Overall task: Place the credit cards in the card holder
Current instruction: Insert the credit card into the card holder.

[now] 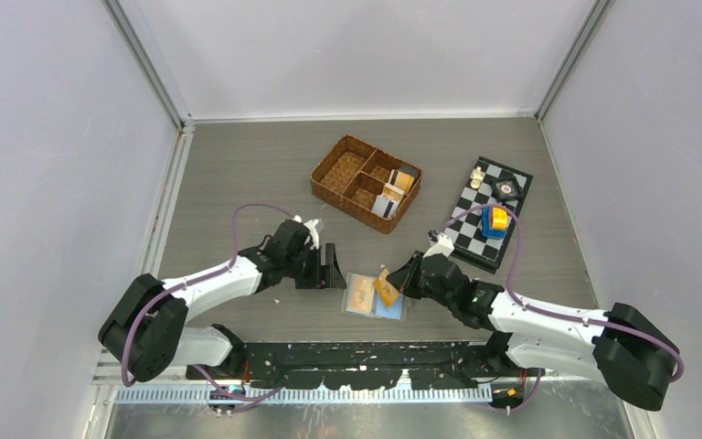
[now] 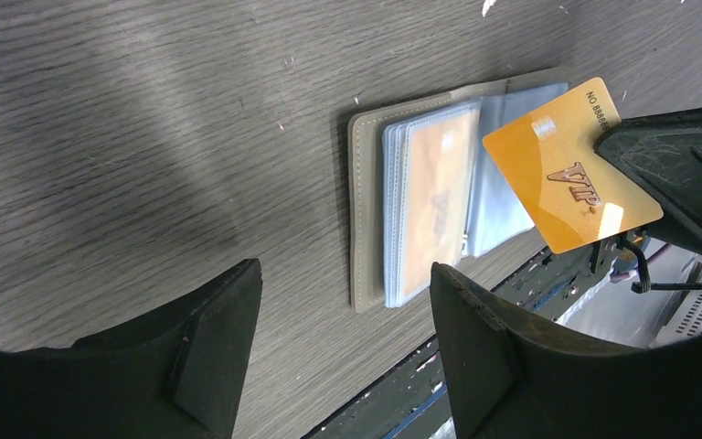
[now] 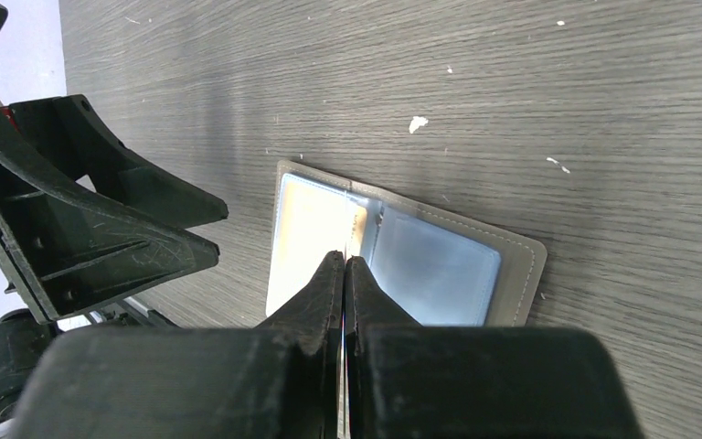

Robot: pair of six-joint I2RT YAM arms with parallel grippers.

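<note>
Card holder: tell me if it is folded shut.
No, the card holder lies spread open flat, its inside facing up.

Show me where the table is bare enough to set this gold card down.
Widest bare patch: the far-left table, between the left wall rail and the wicker basket. A narrower strip runs between basket and card holder. Crowded: the holder, flanked by the left hand and the right hand pinching the gold card; the chessboard crowds the right.
</note>
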